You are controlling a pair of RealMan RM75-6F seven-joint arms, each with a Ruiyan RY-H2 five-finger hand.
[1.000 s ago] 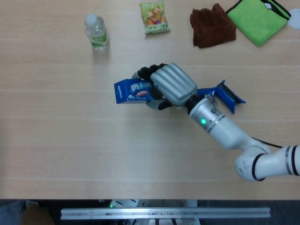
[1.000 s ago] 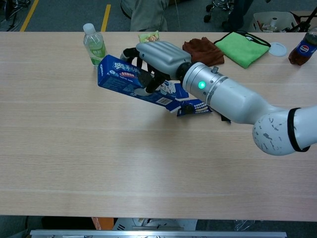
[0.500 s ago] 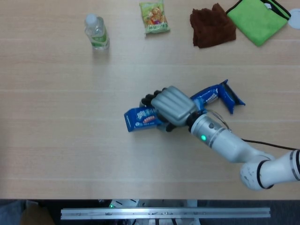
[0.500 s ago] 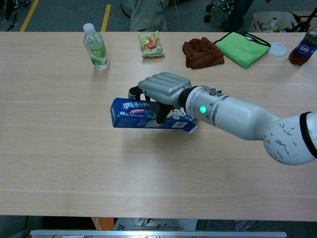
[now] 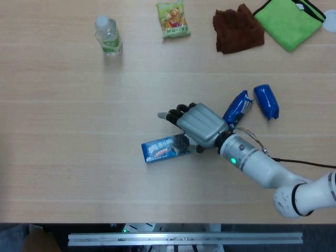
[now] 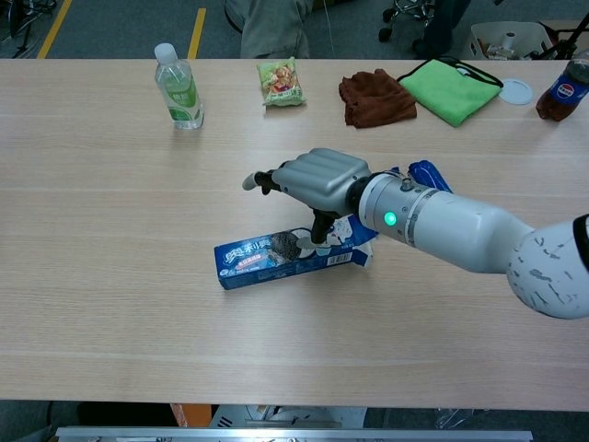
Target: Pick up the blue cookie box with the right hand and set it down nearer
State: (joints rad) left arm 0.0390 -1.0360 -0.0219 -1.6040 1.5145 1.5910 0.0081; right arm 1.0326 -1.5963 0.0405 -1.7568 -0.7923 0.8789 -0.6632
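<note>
Resting flat on desk (image 6: 110,276): blue cookie box (image 6: 276,258), set nearer; right hand (image 6: 317,180) above w/ fingers spread, holding nothing, releasing.

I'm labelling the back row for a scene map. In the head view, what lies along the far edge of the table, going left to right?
Water bottle → green snack packet → brown cloth → green cloth.
</note>
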